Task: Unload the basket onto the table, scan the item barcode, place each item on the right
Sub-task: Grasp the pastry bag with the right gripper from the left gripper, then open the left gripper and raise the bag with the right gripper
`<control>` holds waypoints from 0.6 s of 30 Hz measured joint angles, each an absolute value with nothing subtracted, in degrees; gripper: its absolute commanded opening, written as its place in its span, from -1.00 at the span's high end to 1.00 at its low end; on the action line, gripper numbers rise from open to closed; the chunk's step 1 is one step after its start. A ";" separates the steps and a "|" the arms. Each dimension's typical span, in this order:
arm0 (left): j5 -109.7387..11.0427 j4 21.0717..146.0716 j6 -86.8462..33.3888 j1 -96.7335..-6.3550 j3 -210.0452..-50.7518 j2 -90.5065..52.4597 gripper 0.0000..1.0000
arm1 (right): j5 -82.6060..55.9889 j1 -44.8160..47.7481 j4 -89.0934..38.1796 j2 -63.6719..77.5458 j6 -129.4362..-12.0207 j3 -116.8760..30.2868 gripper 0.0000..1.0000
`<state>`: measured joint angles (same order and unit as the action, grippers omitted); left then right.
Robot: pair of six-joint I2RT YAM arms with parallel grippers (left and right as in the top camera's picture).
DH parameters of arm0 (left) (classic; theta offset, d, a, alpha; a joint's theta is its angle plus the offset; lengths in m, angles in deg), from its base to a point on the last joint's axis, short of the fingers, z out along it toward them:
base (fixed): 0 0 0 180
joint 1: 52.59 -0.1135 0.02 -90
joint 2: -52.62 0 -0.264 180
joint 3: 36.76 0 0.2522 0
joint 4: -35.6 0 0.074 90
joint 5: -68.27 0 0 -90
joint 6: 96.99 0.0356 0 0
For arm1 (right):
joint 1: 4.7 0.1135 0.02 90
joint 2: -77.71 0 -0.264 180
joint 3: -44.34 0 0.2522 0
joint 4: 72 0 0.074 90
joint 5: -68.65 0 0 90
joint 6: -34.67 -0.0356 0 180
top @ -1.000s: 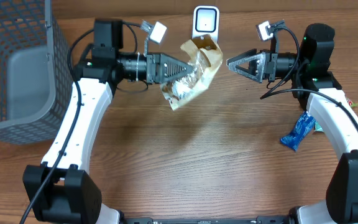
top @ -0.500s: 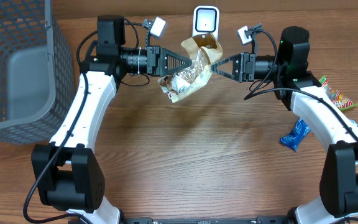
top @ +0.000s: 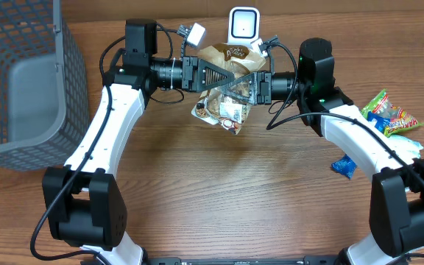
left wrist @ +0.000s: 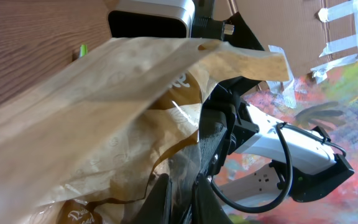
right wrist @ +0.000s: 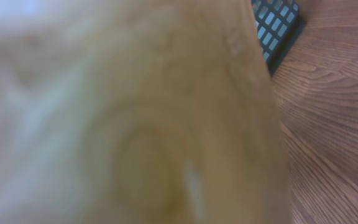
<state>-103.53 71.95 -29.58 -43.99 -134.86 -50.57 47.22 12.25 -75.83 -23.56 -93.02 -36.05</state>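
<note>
A crumpled snack bag (top: 223, 103) of brown paper and clear film hangs above the table, just in front of the white barcode scanner (top: 243, 26). My left gripper (top: 221, 76) comes in from the left and is shut on the bag's film. In the left wrist view (left wrist: 182, 200) the film is pinched between its fingers, under the bag (left wrist: 104, 112) and the scanner (left wrist: 151, 15). My right gripper (top: 243, 86) reaches in from the right, its fingers at the bag's right side. The blurred bag (right wrist: 135, 112) fills the right wrist view and hides those fingers.
A grey mesh basket (top: 20, 81) stands at the far left. A blue packet (top: 342, 167) and a colourful candy bag (top: 389, 118) lie at the right, beside the right arm.
The right gripper has moved left, from apart from the bag to right against it. The left gripper has shifted slightly right, and the bag now hangs lower in front of the scanner.
</note>
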 measured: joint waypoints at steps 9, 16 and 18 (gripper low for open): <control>-103.58 71.82 -29.58 -47.14 -134.86 -50.57 0.92 | 44.75 10.83 -73.09 -23.83 -90.75 -36.05 0.51; -95.23 73.53 -29.58 -51.34 -134.86 -50.57 0.89 | 33.39 8.38 -56.59 -24.20 -82.16 -36.31 0.71; -89.41 76.09 -29.58 -51.47 -134.86 -50.57 0.78 | 25.11 8.84 -46.80 -24.20 -77.61 -37.32 0.80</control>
<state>-89.41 76.09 -29.58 -51.47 -134.86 -50.57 25.11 8.84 -46.80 -24.20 -77.61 -37.32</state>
